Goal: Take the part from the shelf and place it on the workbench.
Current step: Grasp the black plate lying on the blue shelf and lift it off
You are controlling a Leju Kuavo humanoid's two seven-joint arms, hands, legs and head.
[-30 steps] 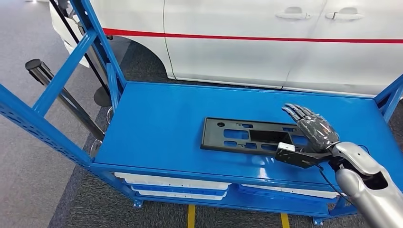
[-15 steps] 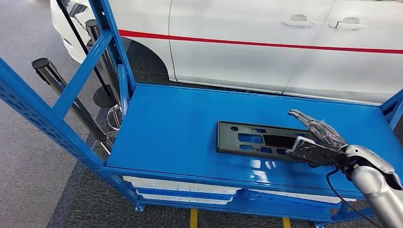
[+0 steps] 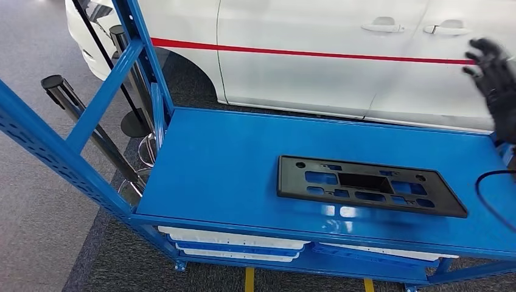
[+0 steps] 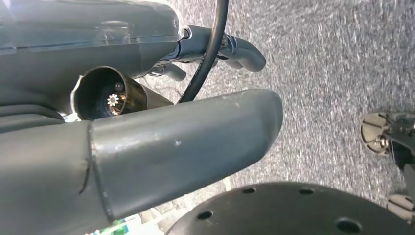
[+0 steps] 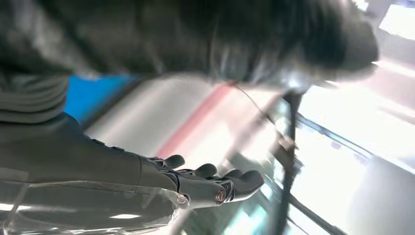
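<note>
The right hand [image 3: 496, 88] is now hanging high at the far right of the head view, up in front of the white car [image 3: 341, 55], with its dark fingers [image 3: 487, 52] spread apart and nothing in them; half a second ago it was lying low on the near right end of the part, and a second ago it was hovering over that same end with the fingers stretched flat. In the right wrist view the same hand [image 5: 195, 183] is showing fingers extended and slightly curled, gripping nothing, though the picture is blurred. The part [image 3: 368, 184], a flat black plate with rectangular cut-outs, is lying below and to the left of the raised hand, well apart from it, flat on the top deck of the blue shelf [image 3: 225, 152] and near the deck's front edge, in the same spot as before. A black cable [image 3: 487, 194] is looping beneath the hand, past the part's right end. The left hand [image 4: 186, 142] is hanging over grey carpet [image 4: 333, 73]; whether its fingers are apart or closed I cannot tell.
</note>
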